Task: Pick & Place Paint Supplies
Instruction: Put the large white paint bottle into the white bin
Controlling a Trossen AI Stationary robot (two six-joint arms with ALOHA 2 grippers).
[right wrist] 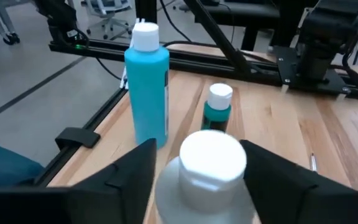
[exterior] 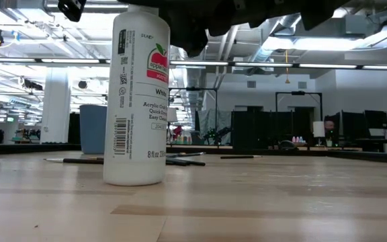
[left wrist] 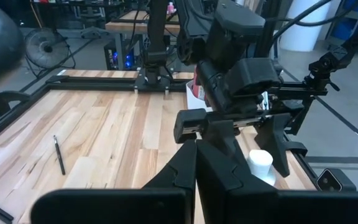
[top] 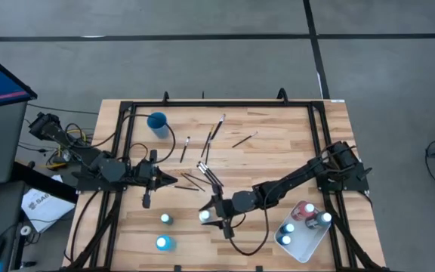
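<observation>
the white plastic paint bottle (right wrist: pixel 207 180) stands upright on the wooden counter (top: pixel 278 151), about 6 o'clock from centre, between the right gripper (right wrist: pixel 197 171)'s half-open fingers, not yet clamped. the left gripper (top: pixel 174 181), at 9 o'clock, is closed and empty.

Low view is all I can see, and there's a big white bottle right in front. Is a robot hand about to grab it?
Observer: Looks like it. The right gripper has one finger on each side of the white bottle, near its cap.
Operator: Where do the bottles go?
Observer: I can't say for sure, but a white tray by the right arm's base holds several bottles.
Operator: What's the other arm doing?
Observer: The left gripper is shut and empty, next to some paintbrushes lying on the table.
</observation>
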